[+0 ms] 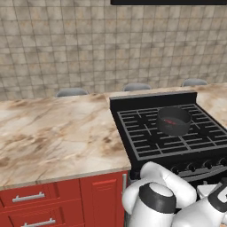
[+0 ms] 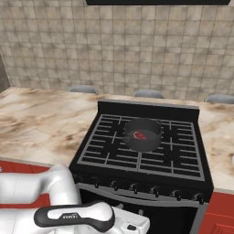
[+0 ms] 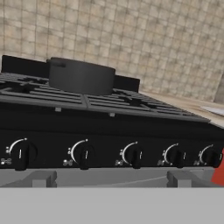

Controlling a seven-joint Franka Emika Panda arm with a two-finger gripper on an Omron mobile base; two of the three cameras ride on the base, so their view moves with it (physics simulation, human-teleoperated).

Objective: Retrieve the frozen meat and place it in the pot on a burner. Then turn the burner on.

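The gripper [image 3: 112, 186] is held level with the range front, its jaws spread fully and nothing held between them. The meat [image 2: 140, 135] is seen lying in the pot [image 2: 142, 135], which is set on the centre burner [image 2: 145, 147]. What is left to handle is judged to be a knob [image 3: 131, 156]: small, rigid, probably smooth, best pinched across its raised bar and twisted. One pot and one piece of meat are counted; five knobs are counted in the hand view
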